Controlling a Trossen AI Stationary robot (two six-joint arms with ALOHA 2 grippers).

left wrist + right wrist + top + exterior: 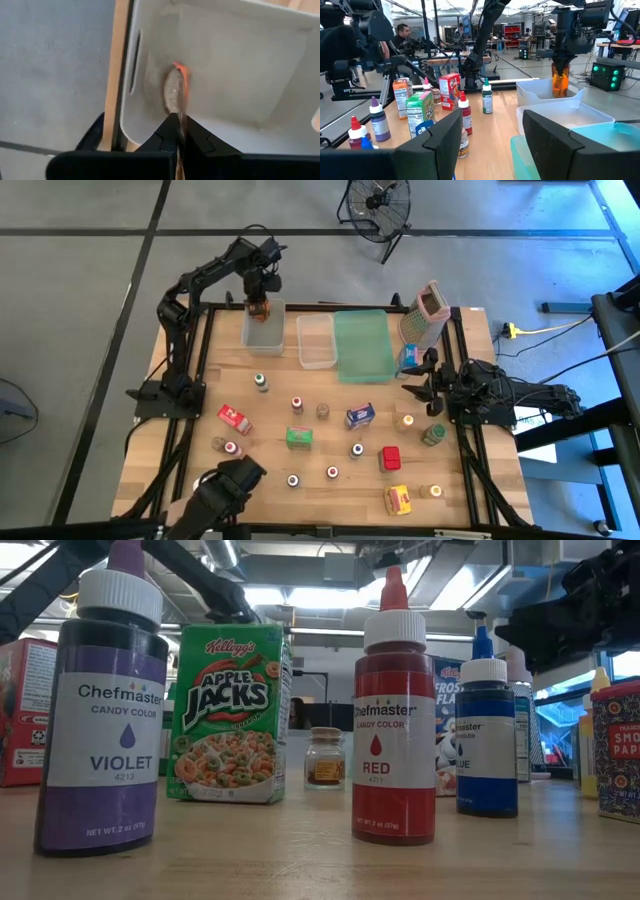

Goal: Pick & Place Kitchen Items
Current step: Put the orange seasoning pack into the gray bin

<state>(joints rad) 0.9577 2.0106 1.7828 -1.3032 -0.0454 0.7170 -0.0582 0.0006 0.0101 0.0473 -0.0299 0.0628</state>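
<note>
Thin orange item [560,82] hangs clenched in the left gripper [260,308] over the leftmost clear bin [263,328], low inside its walls. Risk: letting go while it is tilted could tip it against the bin wall or make it bounce out. Left arm reaches forward, wrist pointing down. Right gripper [428,385] waits just beside the pink-rimmed mesh basket, fingers apart, holding nothing. Other items stay scattered on the desk [180,470].

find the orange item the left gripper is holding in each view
High view: orange item at top left, over the leftmost clear bin.
Low view: not in it.
Left wrist view: centre, pinched edge-on.
Right wrist view: upper right, hanging over the far bin.
Shared landmark: that bin.
</note>
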